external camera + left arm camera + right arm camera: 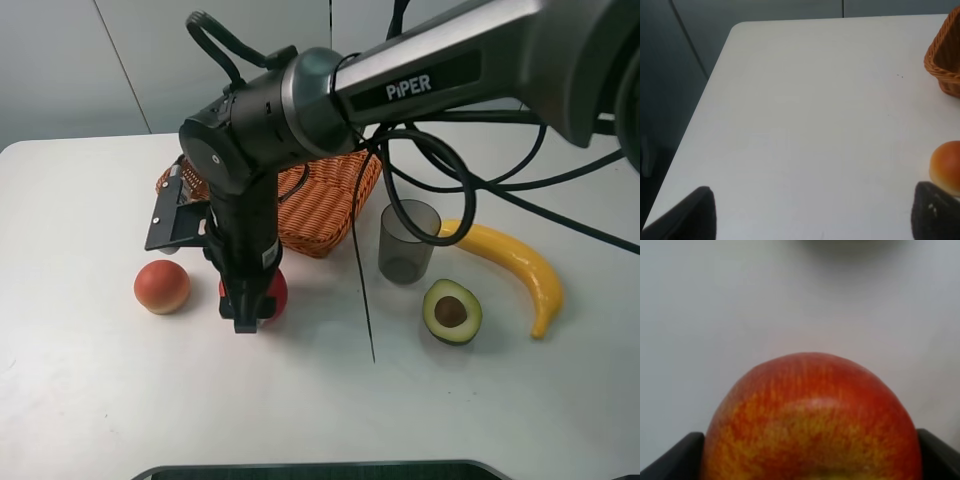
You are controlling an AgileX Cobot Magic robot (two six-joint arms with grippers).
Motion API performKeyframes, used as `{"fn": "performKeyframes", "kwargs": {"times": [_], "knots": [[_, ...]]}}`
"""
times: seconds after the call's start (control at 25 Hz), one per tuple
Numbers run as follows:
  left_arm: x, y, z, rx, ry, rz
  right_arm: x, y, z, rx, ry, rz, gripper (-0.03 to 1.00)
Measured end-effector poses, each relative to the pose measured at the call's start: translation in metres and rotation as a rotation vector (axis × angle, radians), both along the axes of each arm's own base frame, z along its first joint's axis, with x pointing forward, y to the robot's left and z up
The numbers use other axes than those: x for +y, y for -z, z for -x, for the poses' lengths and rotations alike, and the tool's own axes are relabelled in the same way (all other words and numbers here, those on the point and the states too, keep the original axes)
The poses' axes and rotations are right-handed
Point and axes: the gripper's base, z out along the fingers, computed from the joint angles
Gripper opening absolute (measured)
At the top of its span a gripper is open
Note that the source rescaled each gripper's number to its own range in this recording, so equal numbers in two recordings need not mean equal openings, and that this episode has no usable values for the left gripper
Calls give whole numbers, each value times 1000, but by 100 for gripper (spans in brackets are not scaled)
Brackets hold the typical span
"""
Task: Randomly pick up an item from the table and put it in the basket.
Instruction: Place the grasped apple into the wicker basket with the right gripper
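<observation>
From the high camera we see the right gripper (247,305) largely hiding the round red apple with yellowish streaks (277,290) on the white smooth table (100,400). In the right wrist view the apple (812,420) fills the gap between its fingers (677,457); whether they clamp it, we cannot tell. The left gripper (812,217) is spread open, holding nothing.

Off to the left sits a small orange-pink peach (162,286), matte and round, resting by itself. To the right of centre stands a grey translucent cup (408,242), upright. Just in front of the cup lies half an avocado (452,311), cut face up, its brown stone showing in the pale green flesh. Beside it a yellow banana (517,263) curves from behind the cup down past the avocado. Black cables (470,183) loop above the cup.
</observation>
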Motion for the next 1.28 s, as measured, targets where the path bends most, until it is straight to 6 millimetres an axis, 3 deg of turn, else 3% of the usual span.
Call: {"fn": "performKeyframes", "kwargs": {"times": [0.72,0.84,1.04,1.28], "knots": [[0,0,0,0,0,0,-1,-1,2,17,10,14,2],[0,0,0,0,0,0,-3,-16,3,21,36,-6,2],[0,0,0,0,0,0,-8,-58,10,42,123,-66,2],[0,0,0,0,0,0,-30,-98,-1,75,316,-135,2]]}}
